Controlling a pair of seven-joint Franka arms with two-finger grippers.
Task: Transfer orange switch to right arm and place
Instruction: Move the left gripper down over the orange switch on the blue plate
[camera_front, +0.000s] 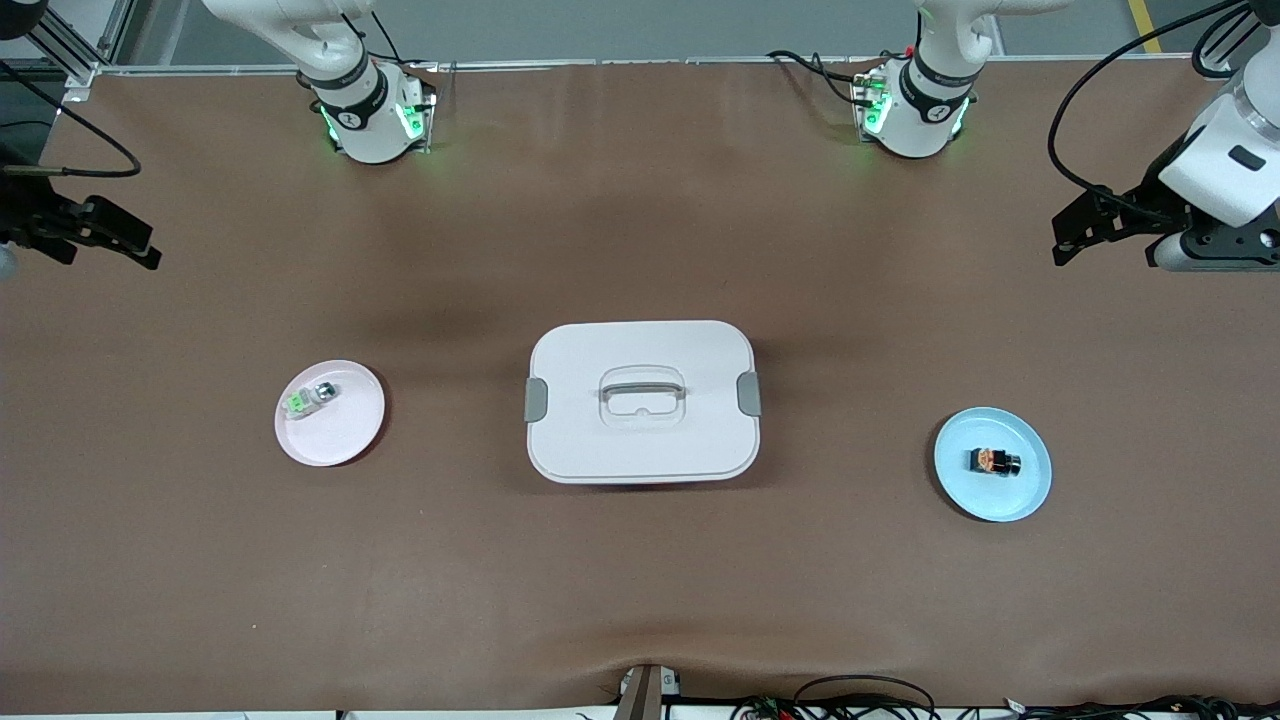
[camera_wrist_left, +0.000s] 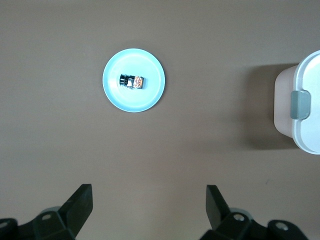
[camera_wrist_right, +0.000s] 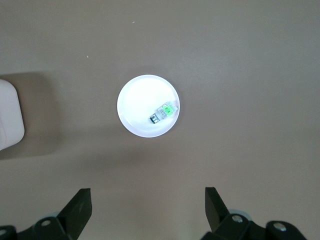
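The orange switch (camera_front: 993, 461) lies on a light blue plate (camera_front: 1032, 492) toward the left arm's end of the table. It also shows in the left wrist view (camera_wrist_left: 132, 81), in the middle of the plate (camera_wrist_left: 151, 98). My left gripper (camera_front: 1062, 240) is open and empty, held high over the bare table at that end, apart from the plate. Its open fingers frame bare table in the left wrist view (camera_wrist_left: 148, 192). My right gripper (camera_front: 150, 250) is open and empty, high over the table at the right arm's end (camera_wrist_right: 147, 192).
A white lidded box with grey clips (camera_front: 640, 445) stands mid-table; its edge shows in both wrist views (camera_wrist_left: 307, 130) (camera_wrist_right: 7, 115). A pink plate (camera_front: 350, 435) toward the right arm's end holds a small green-and-clear part (camera_front: 308, 399) (camera_wrist_right: 164, 113).
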